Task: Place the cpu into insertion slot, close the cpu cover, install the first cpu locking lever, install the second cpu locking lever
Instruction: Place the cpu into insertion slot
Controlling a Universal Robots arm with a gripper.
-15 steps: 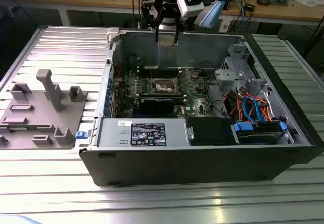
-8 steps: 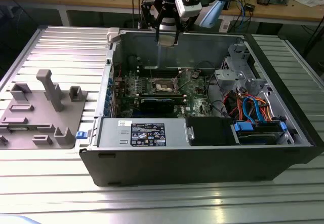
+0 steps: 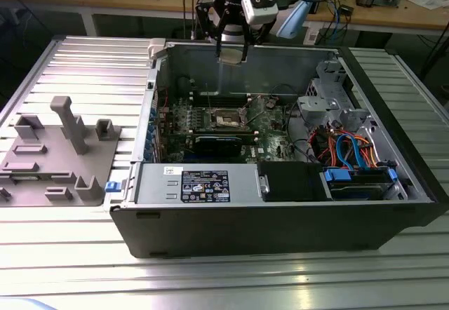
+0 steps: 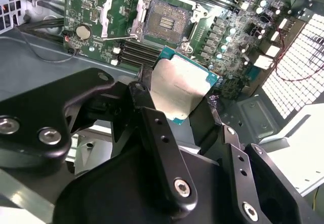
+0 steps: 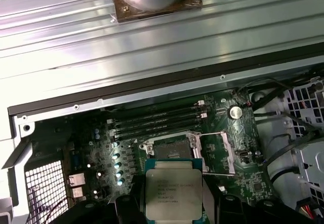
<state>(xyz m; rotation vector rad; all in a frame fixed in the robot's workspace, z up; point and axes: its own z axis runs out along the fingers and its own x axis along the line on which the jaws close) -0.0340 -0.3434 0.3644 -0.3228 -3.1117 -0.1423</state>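
My gripper (image 3: 231,49) hangs above the far wall of the open computer case, shut on the cpu (image 3: 231,55). The cpu (image 4: 179,87) is a flat square chip with a pale metal top, clamped by its edges between the black fingers (image 4: 144,89). In the first wrist view the cpu (image 5: 171,188) sits over the near edge of the bare insertion slot (image 5: 172,147). The slot (image 4: 166,21) lies uncovered on the green motherboard (image 3: 273,124), well below the chip. The cpu cover (image 4: 117,12), a thin silver frame, is flipped open beside the slot, also seen as the cover (image 5: 218,153).
A grey fixture plate (image 3: 56,156) with upright pegs lies at the exterior view's left. Inside the case, a drive cage with blue and orange cables (image 3: 351,149) fills the right, and a grey labelled box (image 3: 203,184) the front. Memory slots (image 5: 157,120) run beside the socket.
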